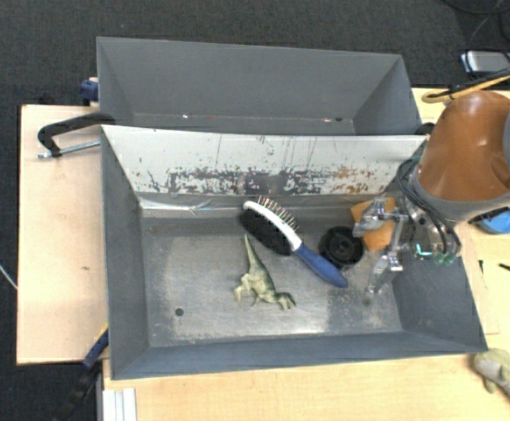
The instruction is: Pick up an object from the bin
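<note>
My gripper (380, 279) hangs low at the right side of the bin, close to the floor near the right wall. Just left of it lies a black round disc-like thing (341, 245). A small orange thing (365, 220) shows behind the gripper, partly hidden by it. A hairbrush (277, 231) with a black head, white bristles and a blue handle lies slantwise in the middle, its handle end pointing towards the gripper. Nothing shows inside the gripper.
A pale green toy dinosaur (260, 284) lies on the bin floor, left of the brush handle. The arm's orange cover rises over the bin's right rim. The left third of the floor is bare metal.
</note>
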Available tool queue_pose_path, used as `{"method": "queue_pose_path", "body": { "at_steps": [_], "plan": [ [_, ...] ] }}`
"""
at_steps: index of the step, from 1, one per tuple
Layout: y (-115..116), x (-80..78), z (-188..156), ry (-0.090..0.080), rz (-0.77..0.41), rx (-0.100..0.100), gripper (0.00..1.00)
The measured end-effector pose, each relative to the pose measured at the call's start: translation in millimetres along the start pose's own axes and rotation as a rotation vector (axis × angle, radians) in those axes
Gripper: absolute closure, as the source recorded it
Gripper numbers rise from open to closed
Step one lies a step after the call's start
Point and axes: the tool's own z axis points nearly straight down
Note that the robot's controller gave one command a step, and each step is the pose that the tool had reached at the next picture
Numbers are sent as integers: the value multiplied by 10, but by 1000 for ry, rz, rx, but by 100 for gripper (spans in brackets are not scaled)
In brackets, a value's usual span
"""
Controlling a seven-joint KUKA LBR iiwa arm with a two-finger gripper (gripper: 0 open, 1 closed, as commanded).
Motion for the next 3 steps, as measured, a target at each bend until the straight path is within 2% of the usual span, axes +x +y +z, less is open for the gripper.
{"method": "queue_pose_path", "body": {
  "at_steps": [1,2,3],
  "plan": [
    [468,-337,573,-6,-169,4,0],
    [458,-355,563,-15,-167,5,100],
    [545,-176,-1049,-19,-459,6,100]
  ]
}}
